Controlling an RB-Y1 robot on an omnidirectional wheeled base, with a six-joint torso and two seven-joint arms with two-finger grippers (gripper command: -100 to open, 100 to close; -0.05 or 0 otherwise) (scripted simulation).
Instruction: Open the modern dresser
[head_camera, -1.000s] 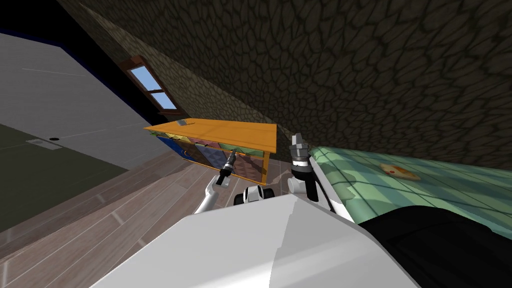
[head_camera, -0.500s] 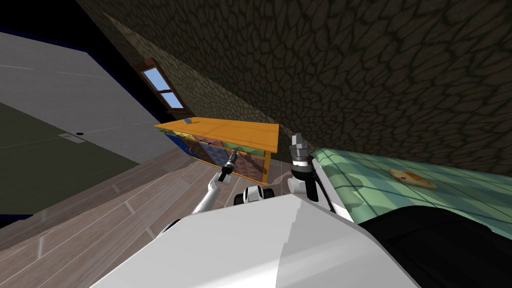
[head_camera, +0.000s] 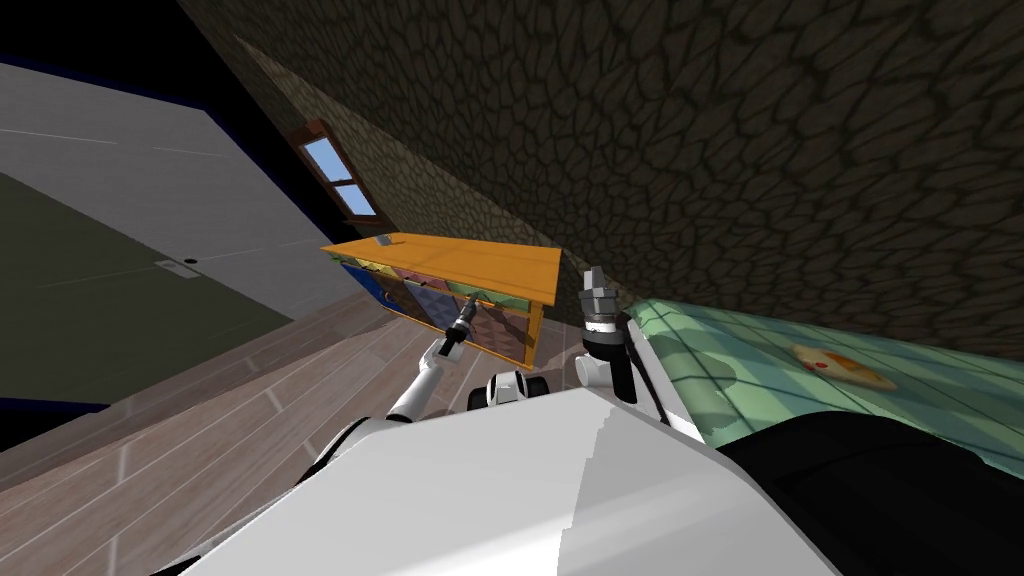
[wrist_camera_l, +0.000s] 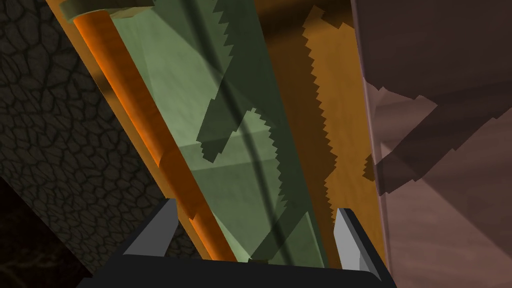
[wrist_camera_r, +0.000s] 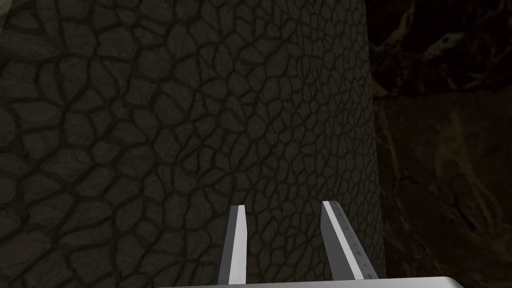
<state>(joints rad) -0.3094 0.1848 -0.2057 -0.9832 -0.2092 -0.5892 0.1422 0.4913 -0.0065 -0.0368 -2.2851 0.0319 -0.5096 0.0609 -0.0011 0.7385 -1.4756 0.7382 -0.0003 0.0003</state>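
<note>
The dresser (head_camera: 470, 262) stands against the stone wall (head_camera: 700, 150), just beside the bed (head_camera: 800, 390); my left gripper (wrist_camera_l: 255, 212) is at its green drawer front (wrist_camera_l: 220, 175), fingers wide, with an orange bar (wrist_camera_l: 145, 125) close by one finger. That off-centre bar is the risk, I judge; closing here, I might skid off it. My right gripper (wrist_camera_r: 282, 205) is raised by the bed, fingers narrow, holding nothing.

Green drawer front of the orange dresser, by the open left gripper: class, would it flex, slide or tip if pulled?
Probably stiff: the green drawer front shows as a flat, hard-edged panel. Likely to slide rather than tip, since the orange dresser frames it. The smooth round orange bar at the left gripper may be slippery.
</note>
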